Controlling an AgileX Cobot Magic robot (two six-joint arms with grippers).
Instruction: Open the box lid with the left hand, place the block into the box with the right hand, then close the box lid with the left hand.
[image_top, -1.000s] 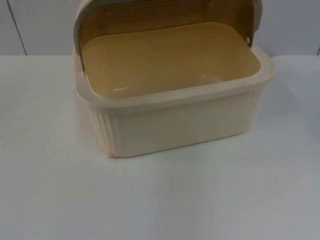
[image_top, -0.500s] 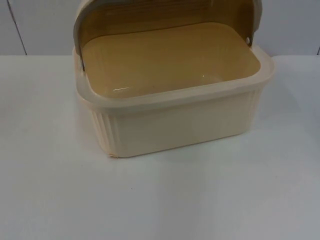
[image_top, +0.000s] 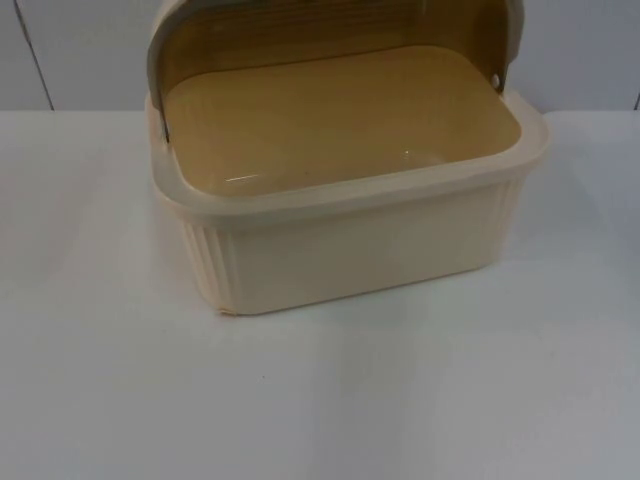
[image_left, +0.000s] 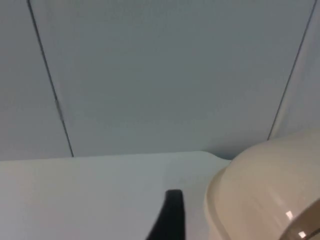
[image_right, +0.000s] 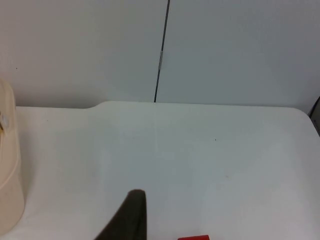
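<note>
The cream box (image_top: 350, 200) stands on the white table (image_top: 320, 400) with its lid (image_top: 330, 25) swung up and back, so opening looks done; its inside appears bare, so loading and closing remain. The red block (image_right: 193, 237) lies on the table well below the right claw (image_right: 127, 220), away from the box. The left claw (image_left: 169, 217) moves beside the box's rounded lid. Whether either claw is apart or together cannot be told.
</note>
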